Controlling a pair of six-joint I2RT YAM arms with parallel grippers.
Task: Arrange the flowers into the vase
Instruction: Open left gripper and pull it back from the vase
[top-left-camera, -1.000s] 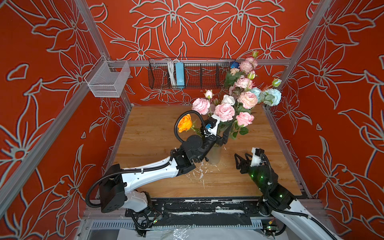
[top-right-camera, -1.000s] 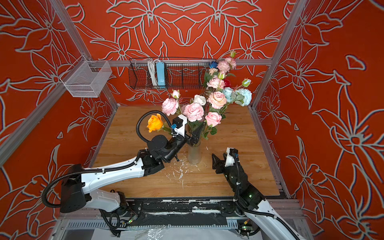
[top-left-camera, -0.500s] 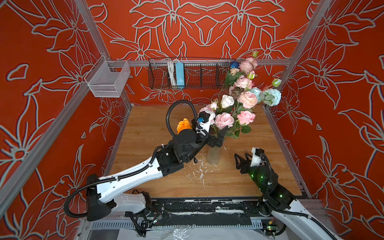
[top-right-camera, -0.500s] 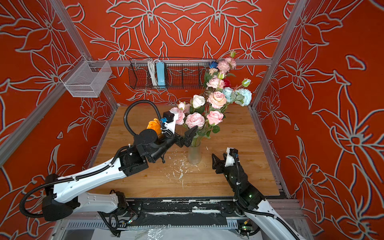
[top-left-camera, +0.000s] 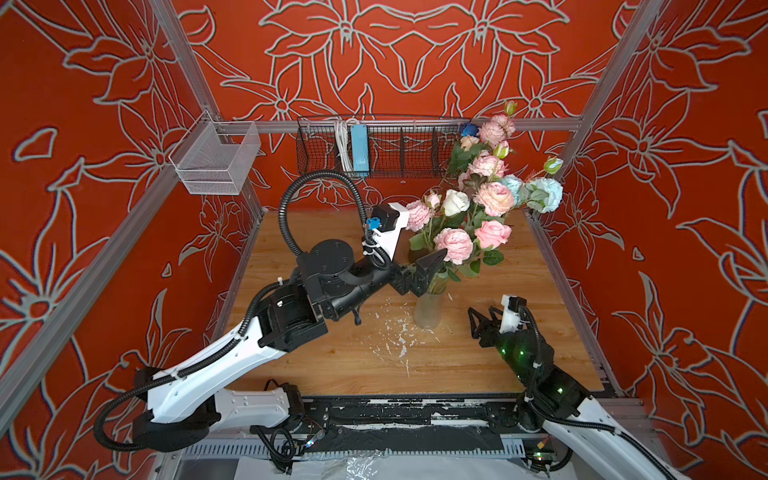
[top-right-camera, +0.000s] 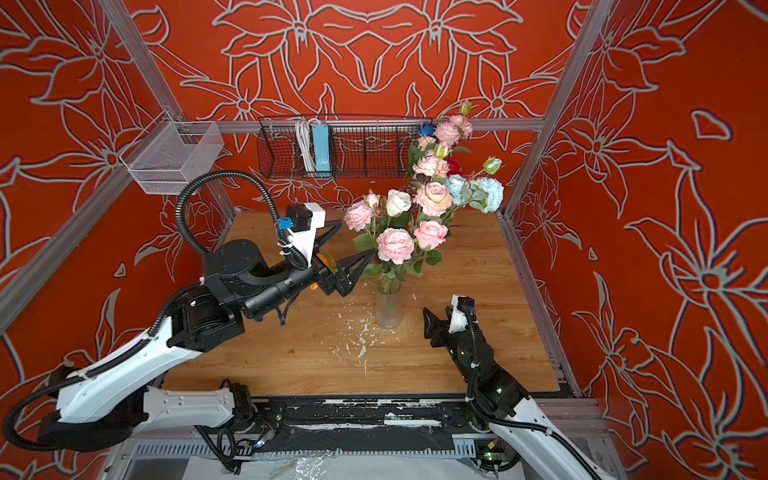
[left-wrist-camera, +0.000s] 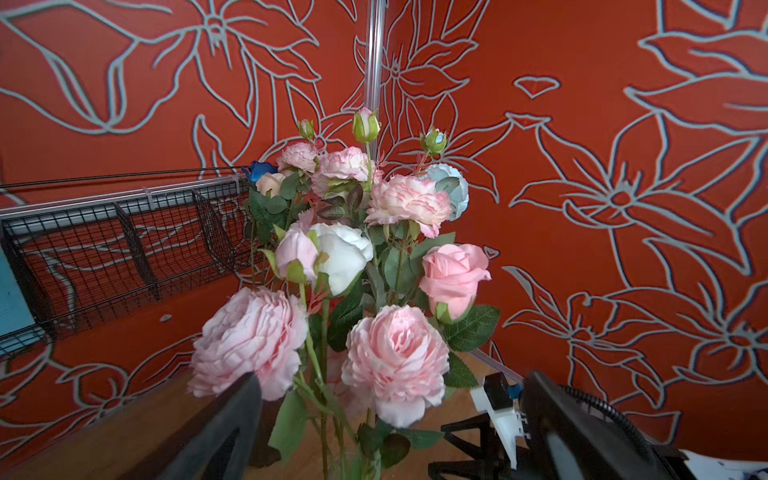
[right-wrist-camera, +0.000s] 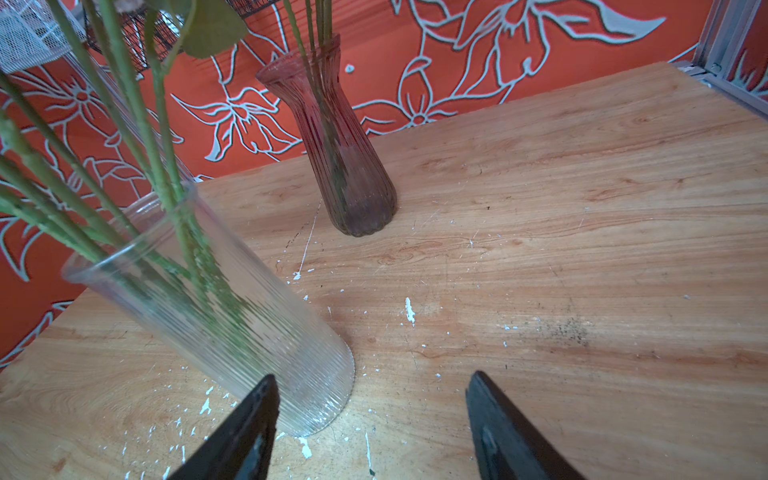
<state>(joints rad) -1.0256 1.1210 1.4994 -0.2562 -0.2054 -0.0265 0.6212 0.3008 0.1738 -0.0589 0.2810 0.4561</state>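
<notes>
Pink and white artificial flowers (top-left-camera: 455, 243) are stood in the clear ribbed glass vase (top-left-camera: 428, 309); above its rim the left end effector (top-right-camera: 356, 239) is spread wide, empty. Placement seems done; careful retreat past stems is needed.

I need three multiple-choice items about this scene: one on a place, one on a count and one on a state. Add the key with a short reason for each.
1. Where does the black wire basket hang?
A) on the back wall
B) on the right wall
C) on the floor

2. How many vases are in view?
A) one
B) two
C) four

3. In what state is the right gripper?
A) shut on a stem
B) shut on a vase
C) open and empty

Key:
1 A: in both top views it hangs from the rail along the back wall.
2 B: the right wrist view shows a clear vase and a darker vase.
3 C: its jaws stand apart and grip nothing.
</notes>
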